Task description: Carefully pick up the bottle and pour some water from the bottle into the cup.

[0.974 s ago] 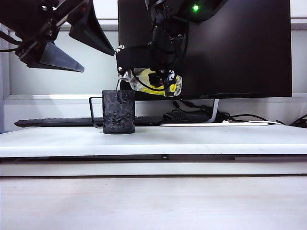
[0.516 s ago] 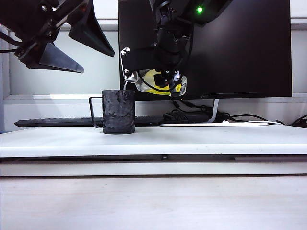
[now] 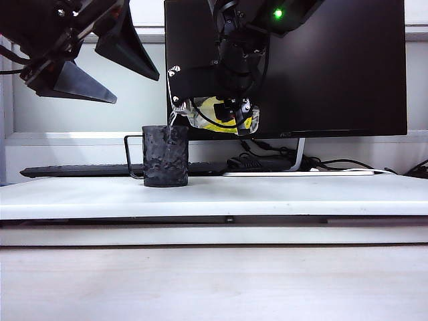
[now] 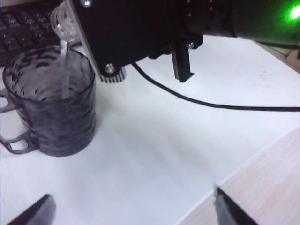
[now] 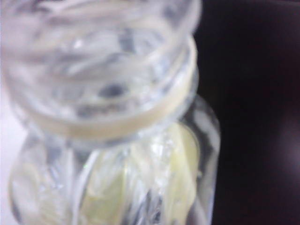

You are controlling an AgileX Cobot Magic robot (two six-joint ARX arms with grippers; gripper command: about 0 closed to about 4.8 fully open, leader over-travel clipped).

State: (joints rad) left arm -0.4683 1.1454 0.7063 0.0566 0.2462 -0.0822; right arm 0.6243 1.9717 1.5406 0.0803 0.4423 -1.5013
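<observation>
We see the cup [image 3: 165, 156] standing on the white table [image 3: 281, 194] in front of the monitor [image 3: 334, 67], placed so the tipped bottle [image 3: 224, 115] can empty into it. Our right gripper [image 3: 231, 110] is clenched around the bottle, holding it nearly level with its neck just above the cup's rim, so a thin stream of water [image 4: 64, 65] falls inside. Our left gripper [image 3: 100, 63] hangs released, up and well apart
</observation>
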